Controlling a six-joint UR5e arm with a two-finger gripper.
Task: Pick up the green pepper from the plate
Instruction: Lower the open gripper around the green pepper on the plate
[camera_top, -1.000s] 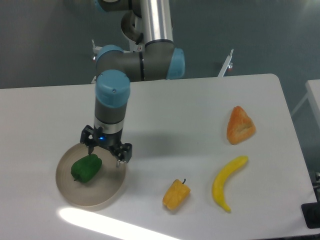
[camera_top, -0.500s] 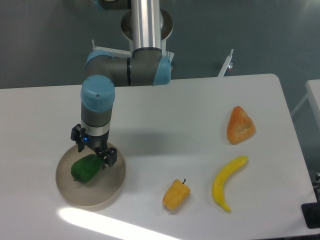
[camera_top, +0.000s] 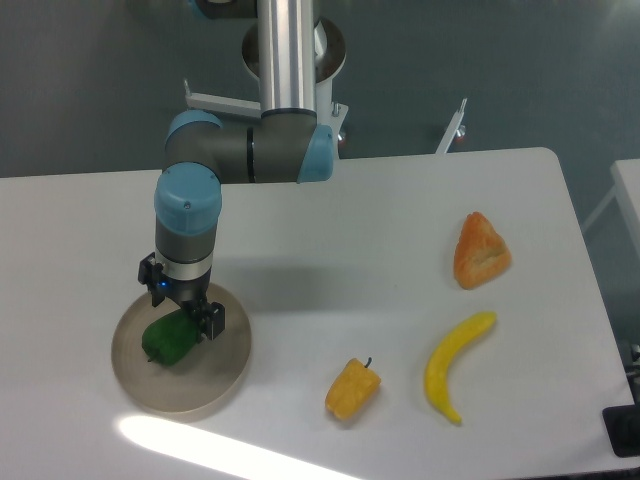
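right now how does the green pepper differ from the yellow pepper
The green pepper is dark green and glossy; the yellow pepper is yellow-orange. The green pepper lies on the plate; the yellow pepper sits on the bare table. The gripper is right over the green pepper; the yellow pepper has nothing near it. Both are small and similar in size.

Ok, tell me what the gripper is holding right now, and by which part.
Nothing yet, as far as shows. The gripper is open, low over the green pepper, which lies on the plate. Contact cannot be told.
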